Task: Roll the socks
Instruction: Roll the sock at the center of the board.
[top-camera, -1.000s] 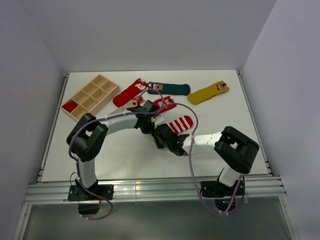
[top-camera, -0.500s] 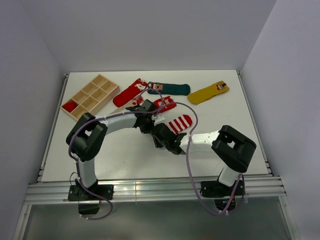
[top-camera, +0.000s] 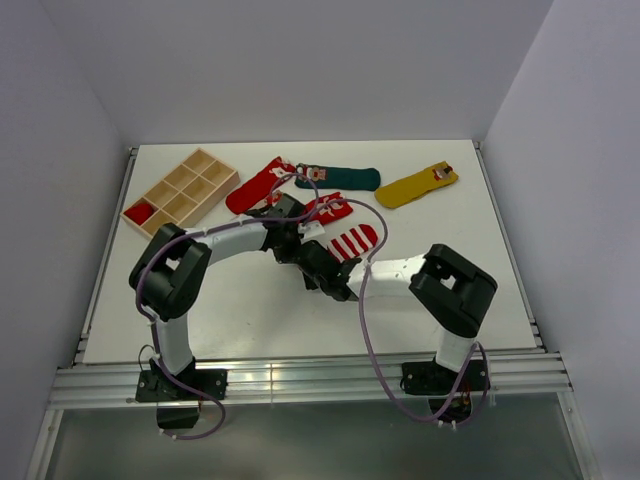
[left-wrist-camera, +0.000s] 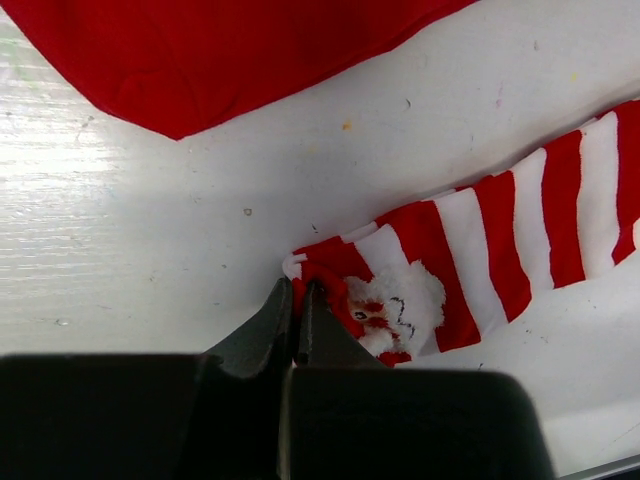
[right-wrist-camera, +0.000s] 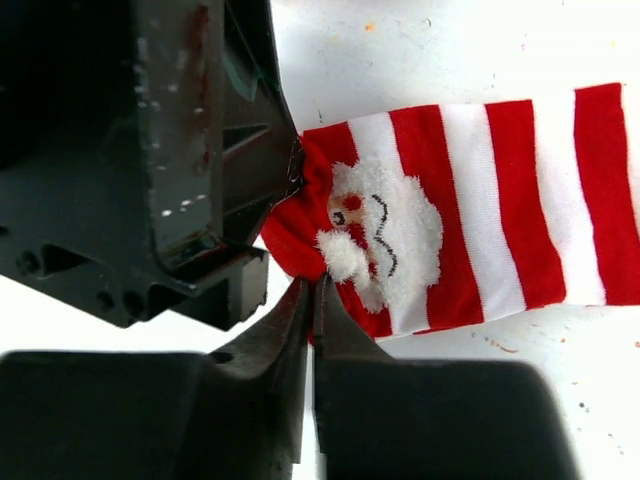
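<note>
White table (top-camera: 250, 320) bearing: wooden tray (top-camera: 178, 191) far left; red sock (top-camera: 255, 187), dark green sock (top-camera: 345, 179), mustard sock (top-camera: 415, 186) along the far edge; striped sock (top-camera: 358, 243) mid-table, its Santa cuff pinched by my left gripper (left-wrist-camera: 297, 300) and my right gripper (right-wrist-camera: 312, 290), both sets of fingers closed on fabric at the cuff's two corners.

The top view looks down from above and behind the arm bases over the whole desk (top-camera: 250, 310). Each wrist view looks straight down, very close, past the left claw (left-wrist-camera: 298, 292) or right claw (right-wrist-camera: 312, 288); both share the striped sock (right-wrist-camera: 480, 200) cuff
</note>
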